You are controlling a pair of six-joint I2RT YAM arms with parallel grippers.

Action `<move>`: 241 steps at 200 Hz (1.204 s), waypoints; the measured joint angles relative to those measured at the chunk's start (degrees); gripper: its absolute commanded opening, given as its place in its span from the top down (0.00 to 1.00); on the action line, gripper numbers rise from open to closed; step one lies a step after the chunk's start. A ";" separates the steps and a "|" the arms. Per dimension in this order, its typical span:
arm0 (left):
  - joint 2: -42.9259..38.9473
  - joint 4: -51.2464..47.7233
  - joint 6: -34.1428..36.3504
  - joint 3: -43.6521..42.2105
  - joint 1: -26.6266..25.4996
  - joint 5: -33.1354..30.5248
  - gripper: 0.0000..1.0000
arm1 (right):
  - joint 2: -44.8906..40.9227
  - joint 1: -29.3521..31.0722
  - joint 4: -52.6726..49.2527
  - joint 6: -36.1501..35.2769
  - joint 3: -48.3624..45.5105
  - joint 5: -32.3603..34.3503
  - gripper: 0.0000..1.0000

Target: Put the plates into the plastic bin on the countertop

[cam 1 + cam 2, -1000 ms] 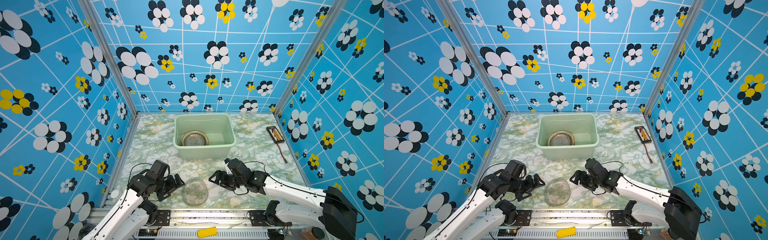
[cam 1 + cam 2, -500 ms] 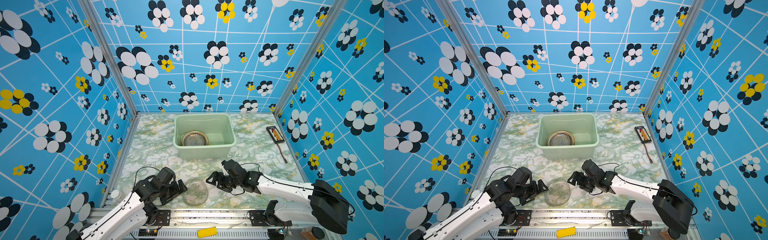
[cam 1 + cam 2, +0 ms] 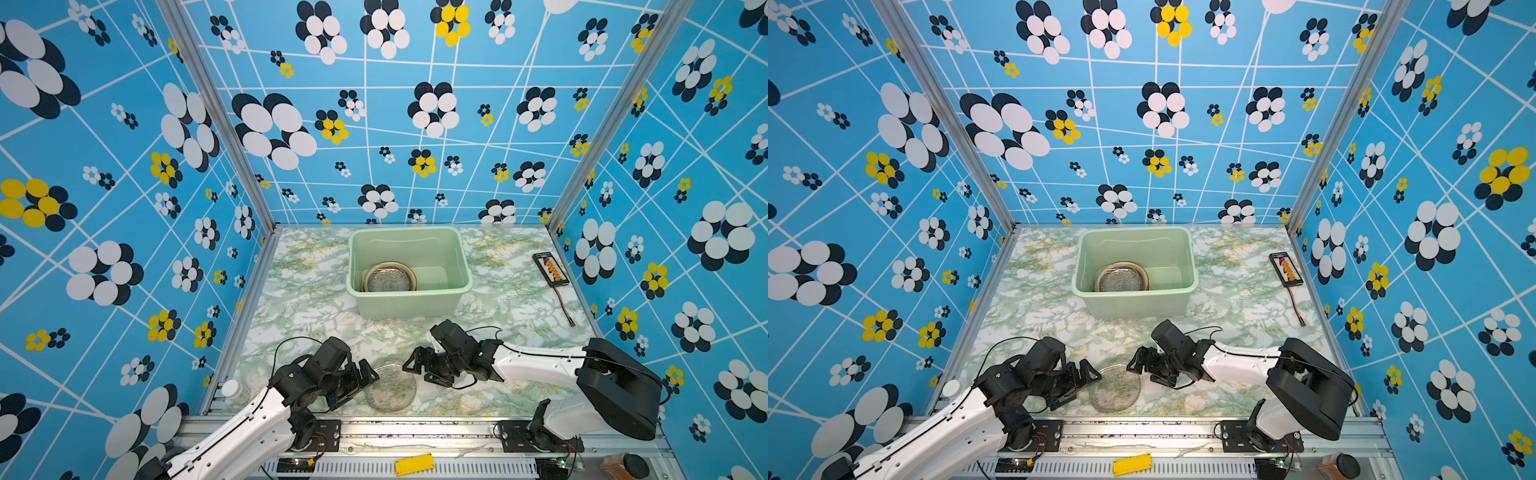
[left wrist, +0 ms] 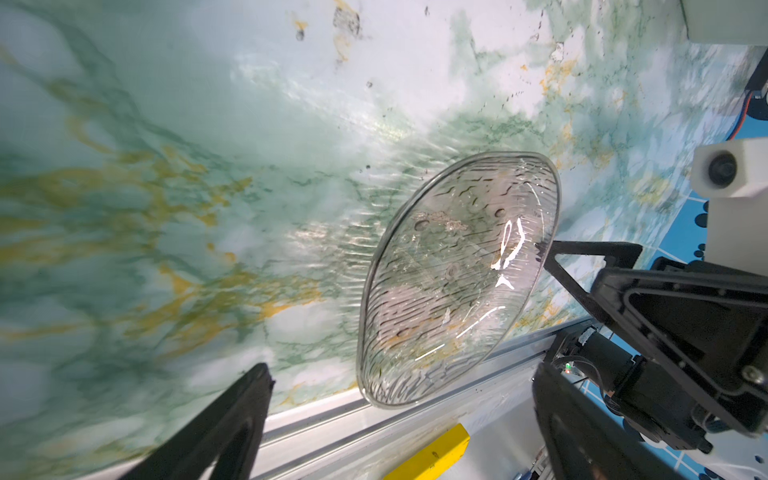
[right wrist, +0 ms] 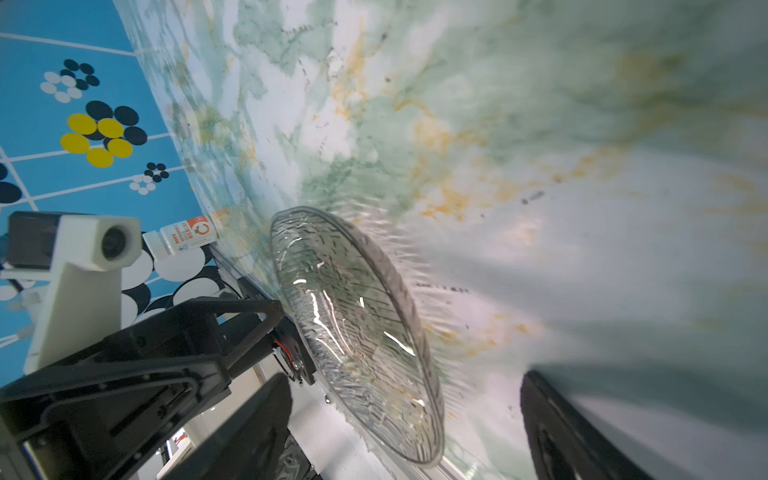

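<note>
the bench (image 3: 316,299) is marbled in white, with green and yellow veins. the plastic bin (image 3: 409,305) is coloured a plain pale mint green. the clear glass plate (image 3: 390,388) near the bench's front edge is ribbed with wavy ripples, and the marbling is seen through it. in the bin, a smoky rippled plate (image 3: 390,279) is ringed by the beige rim of another beneath. the walls (image 3: 124,166) are printed blue, crossed with white lines and scattered with black, white and yellow flowers.
</note>
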 measured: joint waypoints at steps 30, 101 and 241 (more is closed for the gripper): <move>0.66 3.30 -0.66 -0.92 -0.22 1.84 0.00 | 5.09 0.92 4.09 0.00 2.69 -3.37 0.18; 1.33 12.07 -4.04 -4.04 -0.76 3.61 0.01 | 7.93 1.55 6.40 -0.04 3.69 -6.47 0.28; 3.98 16.33 -5.77 -4.79 -1.01 3.58 0.01 | 8.35 1.55 4.39 -1.97 5.42 -6.40 0.86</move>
